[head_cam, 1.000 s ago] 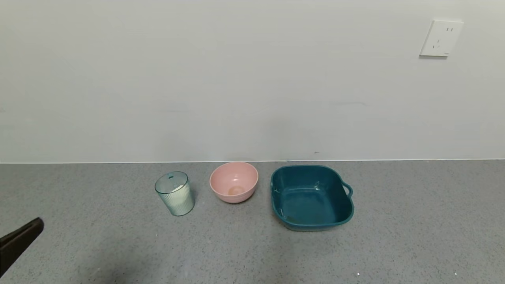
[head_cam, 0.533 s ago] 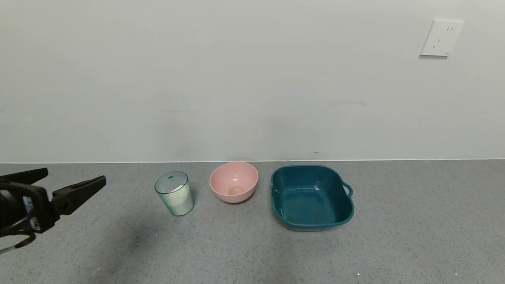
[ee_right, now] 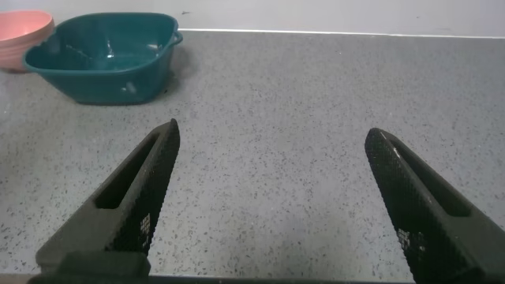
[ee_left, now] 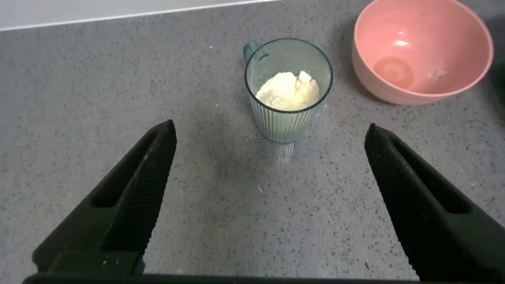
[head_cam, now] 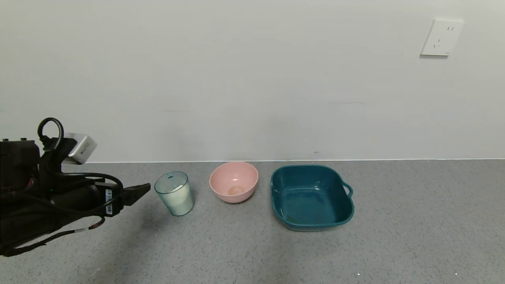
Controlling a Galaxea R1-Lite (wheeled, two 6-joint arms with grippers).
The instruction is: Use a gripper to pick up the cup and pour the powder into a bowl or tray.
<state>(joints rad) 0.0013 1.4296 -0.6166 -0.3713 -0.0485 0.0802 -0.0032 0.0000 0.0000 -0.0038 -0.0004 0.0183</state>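
One cup of powder stands upright near the worktop's back edge; our left end effector, spread, nears it; light, slippery ribs, so we'd grip mid-wall

Cup is clear pale blue-green with vertical ribs, holding white-cream powder; the bowl right of it is plain glossy pink with a tan-orange patch at its bottom. Tray at right is dark teal, the counter speckled grey, the wall off-white with a white socket. Left gripper is black with a small white-silver part; right gripper is black too.
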